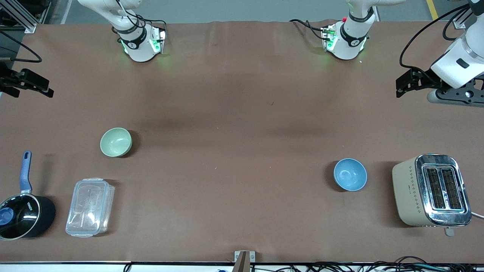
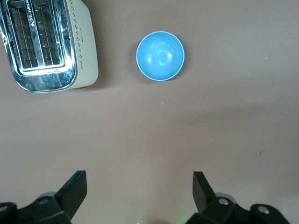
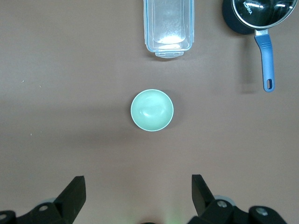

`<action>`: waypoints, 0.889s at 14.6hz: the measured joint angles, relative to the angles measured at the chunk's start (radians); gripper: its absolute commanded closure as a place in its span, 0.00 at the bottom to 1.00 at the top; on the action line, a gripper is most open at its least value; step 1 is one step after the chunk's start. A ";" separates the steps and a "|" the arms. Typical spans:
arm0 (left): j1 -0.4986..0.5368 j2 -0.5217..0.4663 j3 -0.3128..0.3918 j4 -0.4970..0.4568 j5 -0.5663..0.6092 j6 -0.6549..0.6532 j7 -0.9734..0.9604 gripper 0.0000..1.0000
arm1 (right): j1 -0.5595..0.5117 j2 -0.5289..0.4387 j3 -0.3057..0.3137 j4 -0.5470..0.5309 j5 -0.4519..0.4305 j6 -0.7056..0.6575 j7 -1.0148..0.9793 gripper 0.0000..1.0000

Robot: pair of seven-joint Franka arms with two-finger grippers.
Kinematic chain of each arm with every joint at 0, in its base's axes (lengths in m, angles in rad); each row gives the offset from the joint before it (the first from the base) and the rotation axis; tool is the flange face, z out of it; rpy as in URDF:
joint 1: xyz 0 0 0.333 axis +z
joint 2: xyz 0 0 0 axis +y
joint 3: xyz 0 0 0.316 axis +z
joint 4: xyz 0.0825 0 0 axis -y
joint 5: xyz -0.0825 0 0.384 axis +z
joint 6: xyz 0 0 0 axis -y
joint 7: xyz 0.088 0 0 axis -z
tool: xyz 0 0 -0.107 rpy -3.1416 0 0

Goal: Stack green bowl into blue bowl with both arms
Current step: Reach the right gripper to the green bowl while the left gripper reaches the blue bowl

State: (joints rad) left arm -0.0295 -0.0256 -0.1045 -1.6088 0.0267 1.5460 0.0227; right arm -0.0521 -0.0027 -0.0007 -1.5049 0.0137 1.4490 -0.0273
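Brown table (image 1: pixel 242 124); green bowl (image 1: pixel 116 142), blue bowl (image 1: pixel 350 174) both empty.

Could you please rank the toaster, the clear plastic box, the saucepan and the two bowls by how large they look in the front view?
1. Toaster, clearly largest.
2. Clear plastic box.
3. Saucepan, close to the box once its handle is counted, so that order is unsure.
4. Blue bowl and green bowl look alike; no ranking between them.
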 measured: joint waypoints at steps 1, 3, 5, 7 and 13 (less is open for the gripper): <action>0.000 0.001 0.000 0.001 0.000 0.000 0.000 0.00 | 0.000 0.000 0.000 0.000 0.000 0.000 0.000 0.00; 0.002 0.001 0.000 0.002 0.000 0.000 0.000 0.00 | 0.000 0.000 0.000 0.000 0.000 0.000 0.000 0.00; 0.005 0.003 0.001 0.002 0.000 0.000 0.000 0.00 | 0.000 0.000 0.000 0.000 0.000 0.000 0.000 0.00; 0.009 0.035 0.004 0.000 0.000 0.001 0.000 0.00 | 0.000 0.000 0.000 0.000 0.000 0.000 0.000 0.00; 0.022 0.419 0.007 0.011 0.000 0.306 0.000 0.00 | -0.046 0.007 -0.008 -0.102 -0.002 0.094 -0.009 0.00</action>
State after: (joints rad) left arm -0.0075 0.3929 -0.0974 -1.5974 0.0267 1.8518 0.0227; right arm -0.0977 0.0045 -0.0085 -1.6071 0.0114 1.5428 -0.0366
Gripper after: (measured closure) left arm 0.000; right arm 0.000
